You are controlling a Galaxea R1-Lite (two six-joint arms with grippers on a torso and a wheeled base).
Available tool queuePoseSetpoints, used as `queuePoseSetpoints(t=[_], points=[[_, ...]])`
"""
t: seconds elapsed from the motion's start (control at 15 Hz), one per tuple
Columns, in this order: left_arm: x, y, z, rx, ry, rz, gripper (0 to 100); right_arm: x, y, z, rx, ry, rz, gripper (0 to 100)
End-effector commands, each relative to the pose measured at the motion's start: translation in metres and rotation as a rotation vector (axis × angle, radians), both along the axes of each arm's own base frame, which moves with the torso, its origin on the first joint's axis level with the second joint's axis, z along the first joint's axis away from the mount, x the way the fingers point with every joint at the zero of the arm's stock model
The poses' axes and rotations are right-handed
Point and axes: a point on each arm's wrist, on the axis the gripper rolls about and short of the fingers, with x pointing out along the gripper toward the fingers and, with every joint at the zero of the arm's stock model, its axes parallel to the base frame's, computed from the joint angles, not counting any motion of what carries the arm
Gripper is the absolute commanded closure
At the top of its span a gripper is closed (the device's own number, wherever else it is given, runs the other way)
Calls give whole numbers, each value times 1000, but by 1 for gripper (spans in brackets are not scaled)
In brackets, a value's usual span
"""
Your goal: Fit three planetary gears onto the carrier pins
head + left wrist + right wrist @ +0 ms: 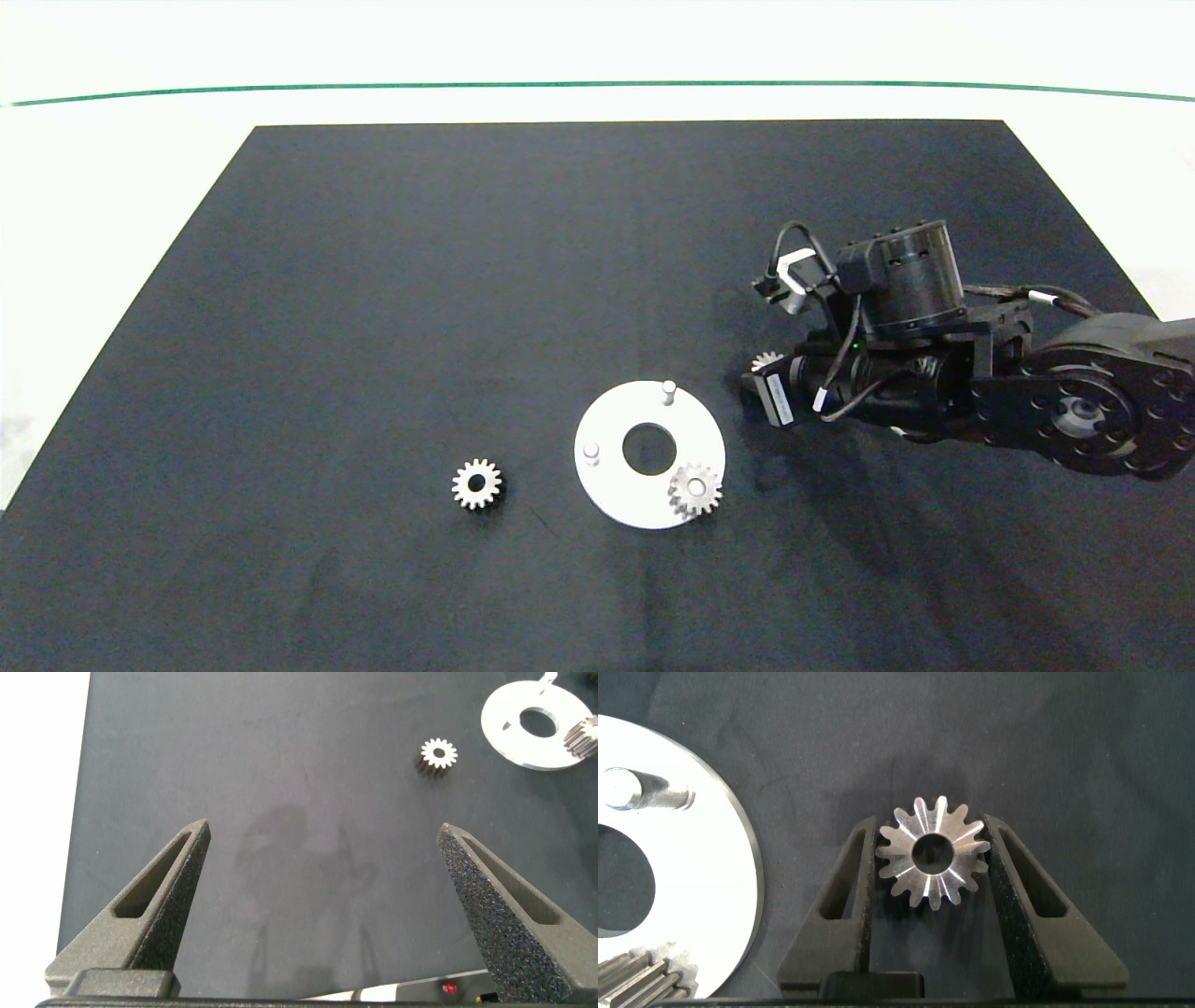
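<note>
The left gripper [322, 905] hangs idle, fingers wide apart, over the dark desk [373, 327]. Ahead of it a loose gear [477, 483] waits flat. Beyond, the white disc [616, 495] carries one seated gear [695, 489] and two bare pins [667, 390]. Just beside the disc, the right gripper [932, 873] clamps the third gear [933, 852], bore exposed, probably for pinning.

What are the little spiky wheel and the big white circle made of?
The gear between the right gripper's fingers looks like bare metal: silver-grey, with bright glints on its teeth. The white disc could be painted metal or plastic; it looks smooth and faintly shiny, so I can't tell which.
</note>
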Motion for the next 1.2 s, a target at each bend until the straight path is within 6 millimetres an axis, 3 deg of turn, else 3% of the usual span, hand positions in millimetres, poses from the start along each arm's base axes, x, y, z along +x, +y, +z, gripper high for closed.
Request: queuePoseSetpoints(t=[0.07,0.6,0.8,0.87,1.07,1.2], points=[[0,0,0,1,3,-1,0,-1,0,-2,-1,11,10,72],[0,0,0,1,1,-1,0,-3,-1,-3,-3,16,11,87],[0,0,0,1,3,-1,0,-19,-5,11,-20,27,31,87],[0,0,-1,1,6,-1,0,-36,0,26,-21,28,74,87],[0,0,0,1,4,1,0,-56,13,57,12,-38,139,87],[1,0,0,3,6,1,0,-74,27,68,12,-80,172,87]])
